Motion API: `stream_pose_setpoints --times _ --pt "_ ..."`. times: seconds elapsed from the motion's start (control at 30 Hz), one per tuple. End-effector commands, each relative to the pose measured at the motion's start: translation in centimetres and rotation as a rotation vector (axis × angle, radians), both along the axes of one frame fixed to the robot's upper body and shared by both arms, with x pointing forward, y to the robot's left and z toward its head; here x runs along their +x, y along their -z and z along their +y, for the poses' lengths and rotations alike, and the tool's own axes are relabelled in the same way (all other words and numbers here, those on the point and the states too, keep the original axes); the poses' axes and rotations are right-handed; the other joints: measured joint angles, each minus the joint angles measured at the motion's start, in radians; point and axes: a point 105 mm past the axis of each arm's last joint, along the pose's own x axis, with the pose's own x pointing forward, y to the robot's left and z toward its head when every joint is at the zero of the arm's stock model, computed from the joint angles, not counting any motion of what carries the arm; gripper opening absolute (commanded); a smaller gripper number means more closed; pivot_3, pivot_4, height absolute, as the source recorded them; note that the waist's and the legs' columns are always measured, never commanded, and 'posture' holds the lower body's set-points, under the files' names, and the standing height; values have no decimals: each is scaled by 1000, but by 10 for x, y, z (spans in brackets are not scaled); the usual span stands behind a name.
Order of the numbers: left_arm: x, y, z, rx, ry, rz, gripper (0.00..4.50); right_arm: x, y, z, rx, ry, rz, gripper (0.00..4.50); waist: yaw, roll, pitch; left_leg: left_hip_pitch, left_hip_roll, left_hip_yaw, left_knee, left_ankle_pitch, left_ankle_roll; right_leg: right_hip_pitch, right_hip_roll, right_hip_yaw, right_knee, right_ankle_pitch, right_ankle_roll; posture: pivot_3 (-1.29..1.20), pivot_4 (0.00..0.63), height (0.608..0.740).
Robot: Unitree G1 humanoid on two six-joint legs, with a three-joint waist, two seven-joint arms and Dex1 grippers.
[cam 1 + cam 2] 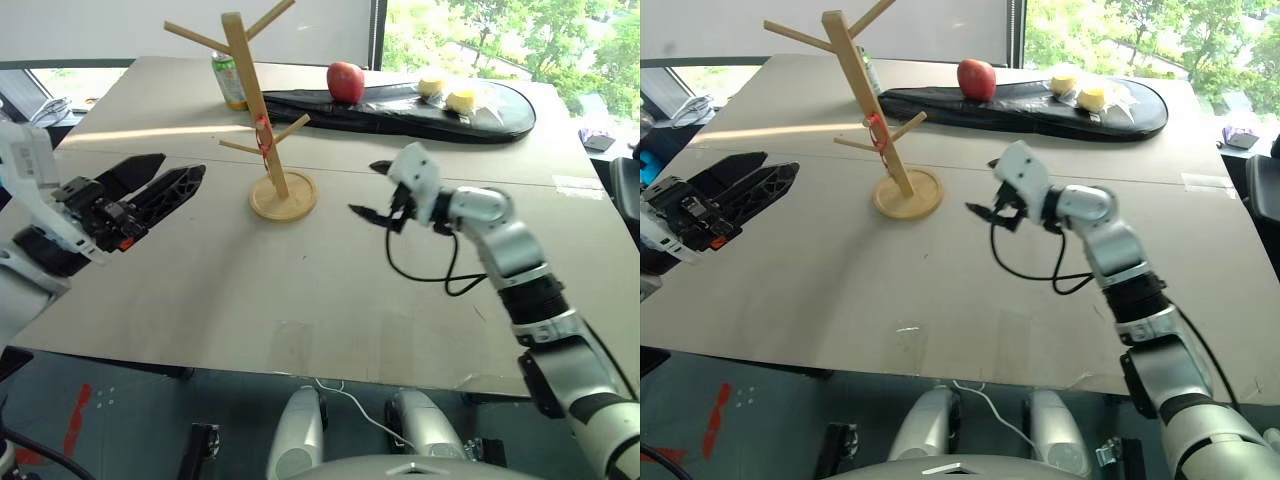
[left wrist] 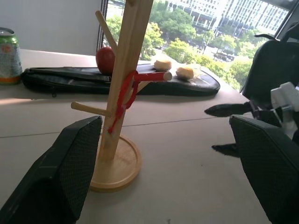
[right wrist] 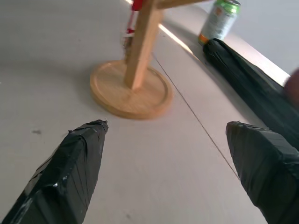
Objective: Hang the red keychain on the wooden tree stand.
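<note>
Left wrist view shows the red keychain hanging from a peg of the wooden tree stand; the nearer right gripper, jaws open and empty, sits beside the stand, as does the left gripper, jaws open.

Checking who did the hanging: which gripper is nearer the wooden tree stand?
Right. The right gripper hangs open just beside the wooden tree stand, on its right, with the red keychain on a peg. The left gripper is open, slightly farther off, on the stand's left.

beige table, sunlit window, trees
</note>
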Motion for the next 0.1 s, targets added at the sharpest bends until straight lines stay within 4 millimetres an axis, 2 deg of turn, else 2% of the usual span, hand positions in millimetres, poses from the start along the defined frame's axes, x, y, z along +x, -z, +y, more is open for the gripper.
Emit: stream_pose_setpoints --times 0.03,0.1 --pt "2 -6 4 96 38 -6 4500 -29 -42 -12 71 -115 36 4463 -6 1 1 0 0 0 -1 0 0 0 0 0 0 0 0 0 150 740" --pt "4 -5 6 140 68 12 4500 -40 -52 -19 90 -134 82 4463 -8 2 1 0 0 1 -1 0 0 -1 0 0 0 0 0 0 150 740"
